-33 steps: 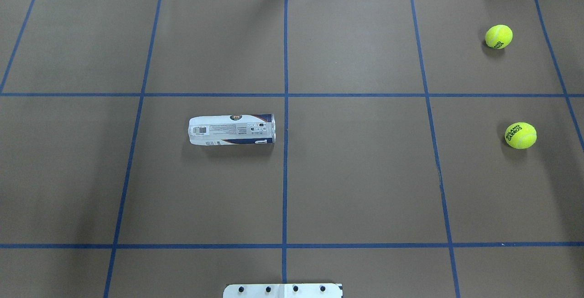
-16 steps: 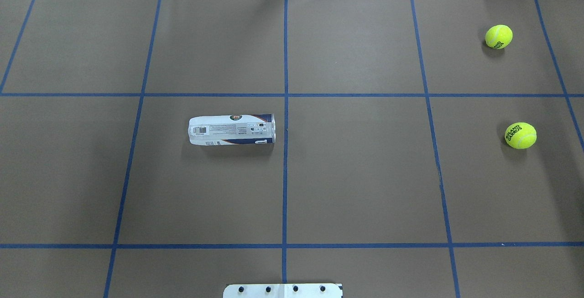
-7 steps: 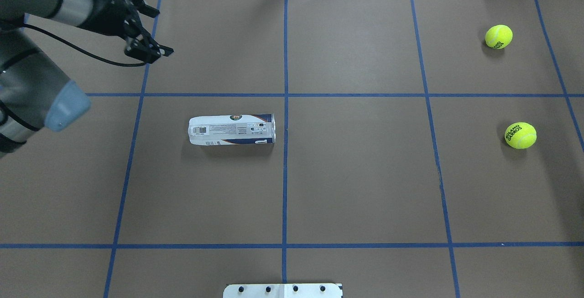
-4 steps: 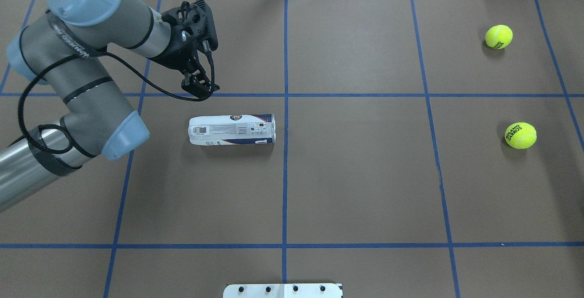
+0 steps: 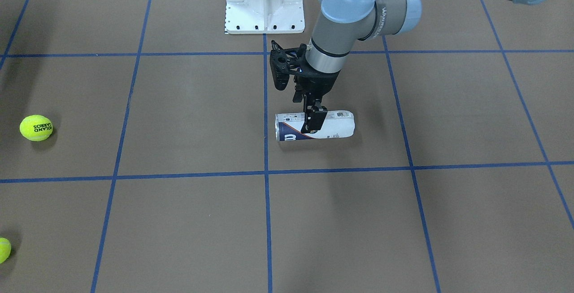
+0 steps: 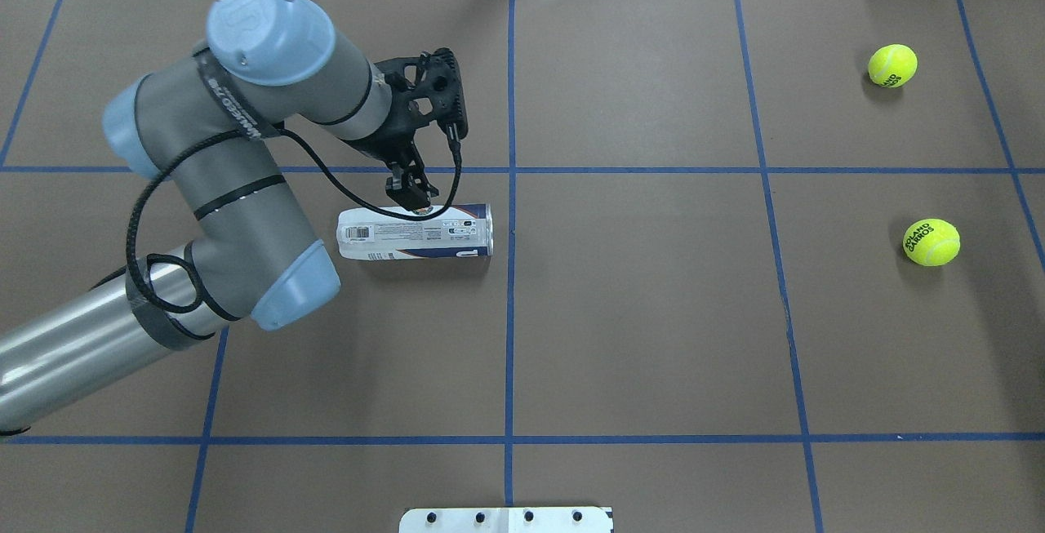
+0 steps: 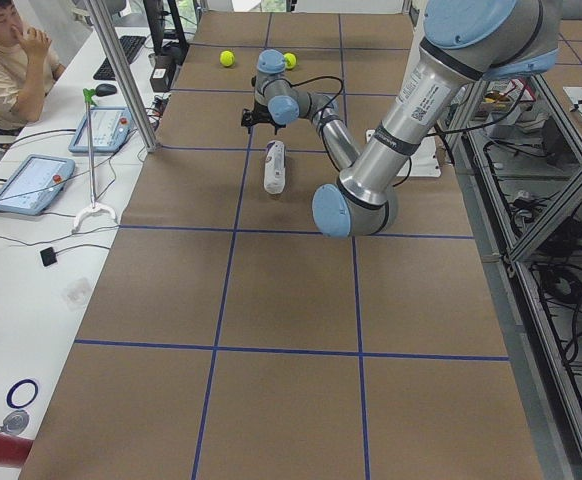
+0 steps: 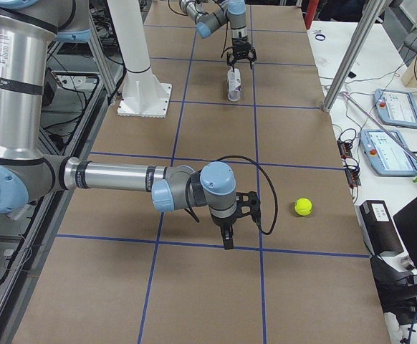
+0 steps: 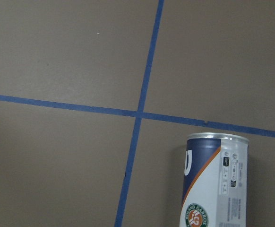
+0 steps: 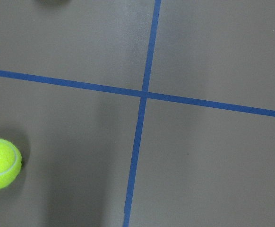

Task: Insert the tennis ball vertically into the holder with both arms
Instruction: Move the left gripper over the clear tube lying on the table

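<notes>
The holder point(image 6: 416, 231) lies on its side left of the table's centre line, its silver-rimmed end toward that line. It also shows in the front view point(image 5: 334, 124) and in the left wrist view point(image 9: 215, 182). My left gripper point(image 6: 412, 194) points down, open, at the holder's far side near its middle; in the front view point(image 5: 312, 122) one finger overlaps the label. Two tennis balls point(image 6: 892, 65) point(image 6: 931, 242) lie at the far right. My right gripper point(image 8: 229, 236) shows only in the exterior right view, low over the table left of one ball point(image 8: 304, 207); I cannot tell whether it is open.
The white pedestal base point(image 5: 264, 1) stands at the robot's edge of the table. Blue tape lines cross the brown table cover. A metal post point(image 8: 348, 64) and tablets point(image 8: 391, 150) stand along the operators' side, where a person point(image 7: 6, 55) sits.
My left arm came in from the left and swung right and down until its gripper hangs over the holder. The holder and both balls have not moved.
</notes>
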Controlling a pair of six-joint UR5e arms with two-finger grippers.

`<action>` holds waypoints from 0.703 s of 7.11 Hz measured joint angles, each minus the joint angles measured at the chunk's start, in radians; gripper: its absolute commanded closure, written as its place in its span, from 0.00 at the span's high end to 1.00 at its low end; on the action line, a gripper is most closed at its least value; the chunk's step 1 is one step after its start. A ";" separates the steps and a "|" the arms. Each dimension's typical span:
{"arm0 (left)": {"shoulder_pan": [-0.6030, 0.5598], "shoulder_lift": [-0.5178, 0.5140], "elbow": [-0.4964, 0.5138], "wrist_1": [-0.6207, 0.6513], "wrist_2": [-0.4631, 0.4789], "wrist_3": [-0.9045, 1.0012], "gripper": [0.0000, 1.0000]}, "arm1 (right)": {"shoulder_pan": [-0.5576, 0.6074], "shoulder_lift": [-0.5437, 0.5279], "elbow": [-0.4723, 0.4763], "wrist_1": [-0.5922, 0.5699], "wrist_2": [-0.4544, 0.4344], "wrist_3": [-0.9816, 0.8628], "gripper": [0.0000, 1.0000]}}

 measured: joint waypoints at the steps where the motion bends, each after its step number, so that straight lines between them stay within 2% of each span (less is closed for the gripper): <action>1: 0.017 -0.024 0.033 0.009 0.025 0.000 1.00 | 0.000 -0.001 0.000 0.000 0.000 0.000 0.99; 5: 0.075 -0.066 0.124 0.012 0.098 0.002 0.99 | 0.000 -0.003 0.000 0.000 0.000 0.000 0.99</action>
